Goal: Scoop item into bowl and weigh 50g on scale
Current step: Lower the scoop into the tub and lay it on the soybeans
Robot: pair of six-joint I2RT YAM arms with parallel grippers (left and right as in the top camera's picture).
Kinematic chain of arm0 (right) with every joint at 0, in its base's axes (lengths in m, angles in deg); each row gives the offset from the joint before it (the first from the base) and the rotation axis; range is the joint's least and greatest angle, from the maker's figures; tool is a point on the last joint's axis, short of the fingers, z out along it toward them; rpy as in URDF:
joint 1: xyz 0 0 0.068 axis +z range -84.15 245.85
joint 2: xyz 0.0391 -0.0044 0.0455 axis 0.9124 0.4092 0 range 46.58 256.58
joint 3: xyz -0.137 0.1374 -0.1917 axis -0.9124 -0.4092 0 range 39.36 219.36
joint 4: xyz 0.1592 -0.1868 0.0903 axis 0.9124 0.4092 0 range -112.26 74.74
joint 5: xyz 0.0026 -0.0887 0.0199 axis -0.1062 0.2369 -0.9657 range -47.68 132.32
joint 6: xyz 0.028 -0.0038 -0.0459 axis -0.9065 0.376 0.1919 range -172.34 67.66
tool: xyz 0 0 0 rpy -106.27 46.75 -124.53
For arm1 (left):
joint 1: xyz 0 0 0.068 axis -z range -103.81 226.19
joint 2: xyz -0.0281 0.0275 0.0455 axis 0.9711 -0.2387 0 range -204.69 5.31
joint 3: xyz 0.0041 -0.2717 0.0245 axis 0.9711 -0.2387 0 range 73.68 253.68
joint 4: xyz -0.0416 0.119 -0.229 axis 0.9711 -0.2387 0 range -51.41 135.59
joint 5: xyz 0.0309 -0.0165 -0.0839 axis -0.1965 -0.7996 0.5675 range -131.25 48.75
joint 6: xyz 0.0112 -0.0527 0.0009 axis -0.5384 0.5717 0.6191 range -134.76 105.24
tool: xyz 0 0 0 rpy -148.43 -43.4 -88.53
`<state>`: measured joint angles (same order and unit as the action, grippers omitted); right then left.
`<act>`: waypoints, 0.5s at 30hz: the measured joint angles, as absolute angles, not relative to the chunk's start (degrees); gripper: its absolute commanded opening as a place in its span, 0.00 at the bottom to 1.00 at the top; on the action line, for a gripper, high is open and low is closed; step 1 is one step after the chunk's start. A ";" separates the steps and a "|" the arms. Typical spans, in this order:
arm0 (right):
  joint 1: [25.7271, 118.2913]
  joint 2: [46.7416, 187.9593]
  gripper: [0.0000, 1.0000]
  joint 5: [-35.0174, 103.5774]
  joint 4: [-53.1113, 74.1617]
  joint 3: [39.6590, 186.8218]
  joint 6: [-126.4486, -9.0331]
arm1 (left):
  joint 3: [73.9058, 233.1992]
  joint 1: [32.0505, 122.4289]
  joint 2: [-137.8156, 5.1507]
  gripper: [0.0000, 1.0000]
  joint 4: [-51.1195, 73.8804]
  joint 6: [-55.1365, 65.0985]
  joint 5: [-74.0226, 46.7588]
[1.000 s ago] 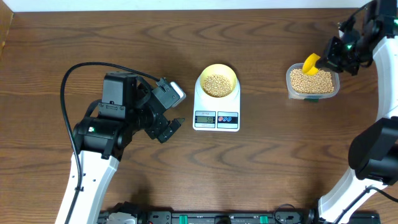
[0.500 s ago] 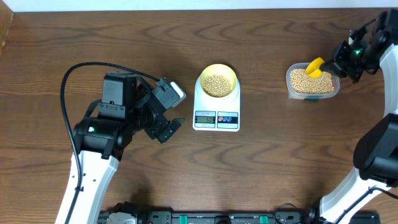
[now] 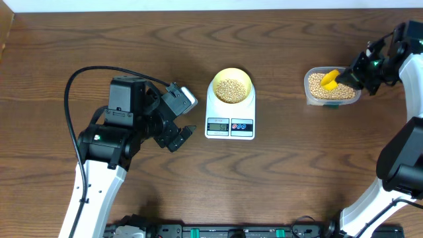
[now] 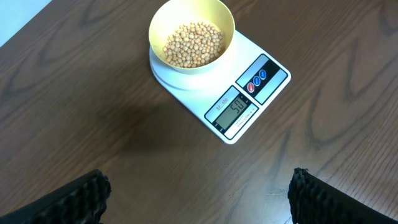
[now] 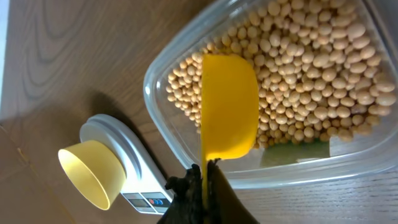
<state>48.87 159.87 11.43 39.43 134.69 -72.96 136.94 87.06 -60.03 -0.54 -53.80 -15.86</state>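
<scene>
At centre of the tabletop [image 3: 297, 172]: white scale [image 3: 230, 118], display [image 4: 235, 111] and red and blue buttons on the front edge facing the robot. The digits look like 50; I cannot read any finer.

Bowl [image 3: 231, 71], pale yellow, sits on the scale's platform, upright and roughly centred. It holds a layer of beans [image 3: 230, 90] covering the bottom, well below the rim. No beans seen loose on the wood around the scale.

Right of the scale, apart from it: clear plastic tub [image 3: 332, 101] with a much larger lot of the same beans, spread across most of its floor.

Right end effector [image 3: 353, 78]: fingers pressed together, pinching the thin handle of a yellow scoop [image 5: 229, 106]. The head of the scoop hangs over the tub, above the beans near the tub's edge closest to the scale. The wrist view shows a smooth yellow face with no beans on it; I cannot tell whether that is the inside or the back.

Left end effector [image 3: 180, 137]: spread wide, holding nothing, above bare wood left of the scale, apart from it. Both finger pads [image 4: 71, 199] sit at the bottom corners of the wrist view, scale and bowl framed beyond them.
</scene>
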 measured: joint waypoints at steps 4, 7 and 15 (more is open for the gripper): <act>48.87 159.87 0.40 11.93 41.11 134.34 -72.51 | 136.94 87.06 -60.03 0.94 -0.54 -53.80 -15.88; 48.87 159.87 0.57 13.24 43.47 134.28 -71.70 | 136.94 87.06 -60.03 0.94 -0.54 -53.80 -15.88; 48.85 159.87 0.99 22.09 51.74 134.10 -70.78 | 136.94 87.06 -60.03 0.94 -0.54 -53.80 -15.86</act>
